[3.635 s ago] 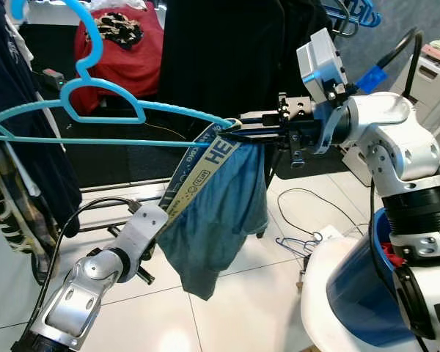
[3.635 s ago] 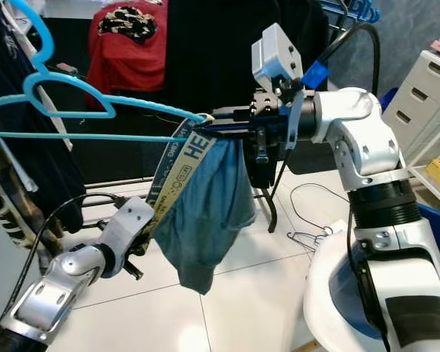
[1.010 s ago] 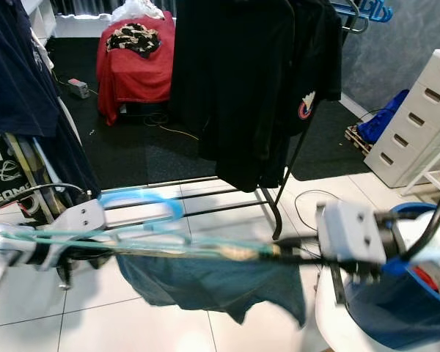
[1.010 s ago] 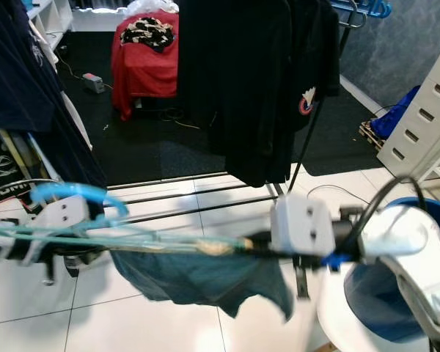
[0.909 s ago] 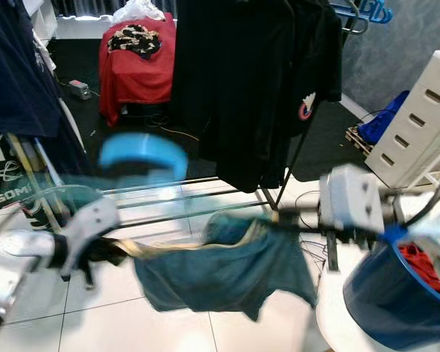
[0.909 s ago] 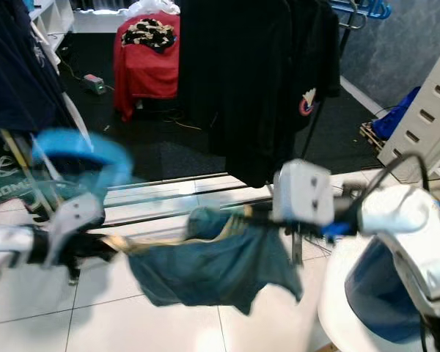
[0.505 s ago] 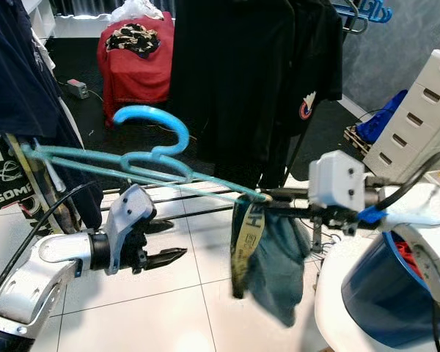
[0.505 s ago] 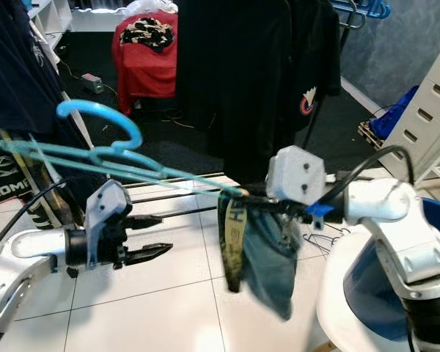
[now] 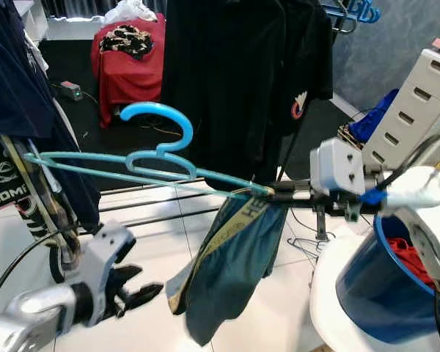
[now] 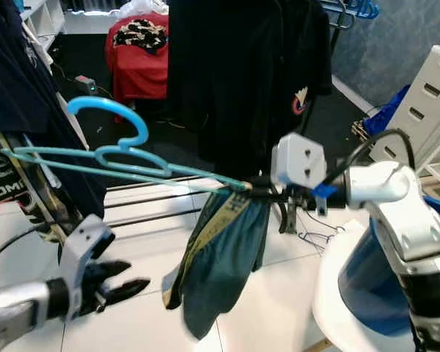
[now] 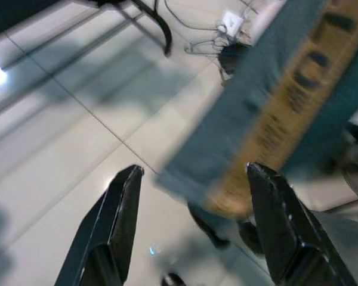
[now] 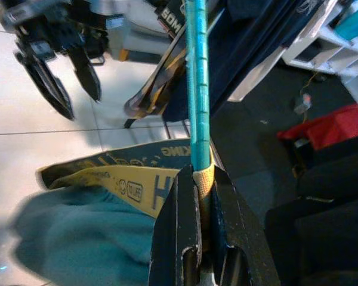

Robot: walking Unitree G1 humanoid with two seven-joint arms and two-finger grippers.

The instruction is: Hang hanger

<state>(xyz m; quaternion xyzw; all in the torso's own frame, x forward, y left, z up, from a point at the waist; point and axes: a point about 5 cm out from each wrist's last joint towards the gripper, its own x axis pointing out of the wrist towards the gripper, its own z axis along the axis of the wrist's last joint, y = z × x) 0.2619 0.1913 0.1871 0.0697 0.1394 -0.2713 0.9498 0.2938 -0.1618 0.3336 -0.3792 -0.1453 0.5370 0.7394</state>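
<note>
room: a tiled floor (image 9: 161, 220) with a dark carpet beyond; a black clothes rack (image 9: 176, 202) stands across the middle, black garments (image 9: 227, 73) hanging from it, a red cloth heap (image 9: 125, 62) behind, white drawers (image 9: 414, 110) at the robot's right, a blue bin (image 9: 381, 282) near its body
hanger: the blue hanger (image 9: 143, 165) is held in the air, long axis running level from the right gripper out toward the robot's left, hook (image 9: 158, 117) pointing up and toward the rack
shorts: teal shorts (image 9: 231, 268) with a yellow lettered waistband hang off the hanger's gripped end, just under the fingers
right gripper: the right gripper (image 12: 197, 196) is clamped on the hanger's end and the waistband together; the hanger reaches away from it toward the dark clothes at the left edge
left gripper: the left gripper (image 9: 143, 293) hangs low, below the hanger's free end, fingers spread, holding nothing
key relation: the rail must lie above and beyond the hook, so I judge the right arm has to lift; the left is nearer the free end
</note>
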